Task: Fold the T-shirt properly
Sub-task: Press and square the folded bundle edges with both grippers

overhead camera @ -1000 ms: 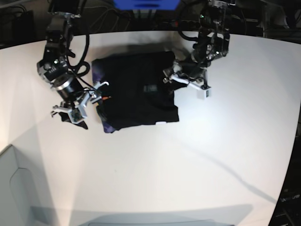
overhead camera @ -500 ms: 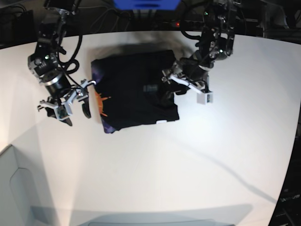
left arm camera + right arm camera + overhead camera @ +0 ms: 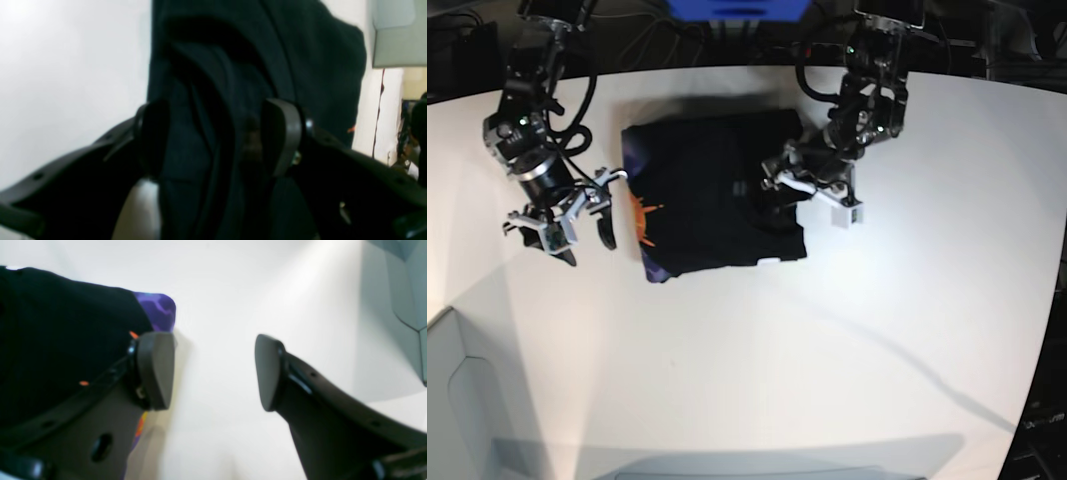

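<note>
The black T-shirt (image 3: 697,200) lies folded into a rough rectangle on the white table (image 3: 847,340). An orange print (image 3: 642,215) shows by its left edge and a purple patch (image 3: 659,272) at its near-left corner. My left gripper (image 3: 789,200) is over the shirt's right edge. In the left wrist view it (image 3: 218,136) is open, with folds of the T-shirt (image 3: 300,66) lying between its fingers. My right gripper (image 3: 587,243) hangs open over bare table just left of the shirt. In the right wrist view nothing is between its fingers (image 3: 213,373), and the T-shirt (image 3: 60,340) lies beside the left one.
A pale grey bin (image 3: 457,400) sits at the table's near-left corner and also shows in the wrist views, bin (image 3: 400,283), bin (image 3: 393,33). Cables and a blue box (image 3: 737,8) run along the dark far edge. The table's curved edge falls away at the right.
The left gripper has slid left from the shirt's right edge onto the cloth. The right gripper pulled left off the shirt, uncovering the orange print, then held still.
</note>
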Action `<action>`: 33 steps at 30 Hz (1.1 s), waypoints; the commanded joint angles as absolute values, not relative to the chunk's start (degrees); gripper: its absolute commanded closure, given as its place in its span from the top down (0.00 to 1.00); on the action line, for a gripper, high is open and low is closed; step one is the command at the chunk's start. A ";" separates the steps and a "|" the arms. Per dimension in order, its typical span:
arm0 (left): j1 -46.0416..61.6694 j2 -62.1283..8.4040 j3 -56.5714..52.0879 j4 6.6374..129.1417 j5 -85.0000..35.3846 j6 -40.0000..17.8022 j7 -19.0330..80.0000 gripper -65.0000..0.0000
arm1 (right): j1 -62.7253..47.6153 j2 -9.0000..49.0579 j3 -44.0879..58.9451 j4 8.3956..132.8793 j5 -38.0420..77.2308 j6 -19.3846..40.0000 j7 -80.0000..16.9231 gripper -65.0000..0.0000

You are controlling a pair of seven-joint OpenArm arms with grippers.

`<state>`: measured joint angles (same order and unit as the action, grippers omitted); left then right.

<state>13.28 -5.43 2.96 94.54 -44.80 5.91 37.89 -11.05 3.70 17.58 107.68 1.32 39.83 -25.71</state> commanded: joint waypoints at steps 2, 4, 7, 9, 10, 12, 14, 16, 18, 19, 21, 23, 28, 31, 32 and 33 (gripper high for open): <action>13.58 -5.67 2.77 94.99 -44.53 6.02 37.93 0.64 | -10.51 4.18 17.89 108.62 2.07 40.00 -24.22 0.60; 13.76 -6.81 1.98 94.90 -44.44 6.02 37.93 0.64 | -10.51 4.44 17.98 108.62 2.07 40.00 -24.22 0.60; 13.76 -7.43 1.01 94.64 -44.44 6.02 37.93 0.64 | -10.42 4.53 17.98 108.53 2.07 40.00 -24.22 0.60; 13.93 -7.60 0.40 95.08 -44.53 6.02 37.93 0.64 | -10.42 4.53 17.98 108.35 2.07 40.00 -24.22 0.60; 13.93 -7.69 0.31 95.34 -44.53 6.02 37.93 0.64 | -10.42 4.53 17.98 108.35 2.07 40.00 -24.22 0.60; 13.93 -8.04 -0.31 95.34 -44.53 6.02 37.93 0.64 | -10.42 4.53 17.98 108.35 2.07 40.00 -24.22 0.60; 13.67 -8.04 -0.31 95.16 -44.53 6.02 37.93 0.64 | -10.42 4.53 17.98 108.35 2.07 40.00 -24.22 0.60; 13.32 -7.69 -0.04 95.08 -44.53 6.02 37.93 0.64 | -10.42 4.53 17.98 108.35 2.07 40.00 -24.22 0.60; 13.23 -7.52 -0.04 94.55 -44.53 6.02 37.93 0.64 | -10.42 4.53 17.98 108.35 2.07 40.00 -24.22 0.60; 13.23 -7.43 -0.04 94.37 -44.53 6.02 37.93 0.64 | -10.42 4.53 17.98 108.35 2.07 40.00 -24.22 0.60; 13.23 -6.73 -0.04 94.37 -44.53 5.93 37.93 0.64 | -10.42 4.53 17.98 108.35 2.07 40.00 -24.22 0.60; 13.23 -6.46 0.04 94.37 -44.53 5.93 37.93 0.64 | -10.42 4.53 17.98 108.35 2.07 40.00 -24.22 0.60; 13.23 -5.67 1.27 94.29 -44.53 5.85 37.93 0.64 | -10.51 4.44 17.98 108.44 2.07 40.00 -24.22 0.60; 13.23 -5.14 2.33 94.29 -44.53 6.02 37.93 0.64 | -10.51 4.44 17.98 108.53 2.07 40.00 -24.22 0.60; 13.23 -5.14 2.68 94.29 -44.53 6.02 37.93 0.64 | -10.51 4.44 17.98 108.53 2.07 40.00 -24.22 0.60; 13.23 -5.14 3.12 94.29 -44.53 6.02 37.93 0.64 | -10.51 4.44 17.98 108.53 2.07 40.00 -24.22 0.60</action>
<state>13.32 -4.93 3.14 93.84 -44.18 5.54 37.30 -11.03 4.10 17.85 107.46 1.34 39.83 -25.71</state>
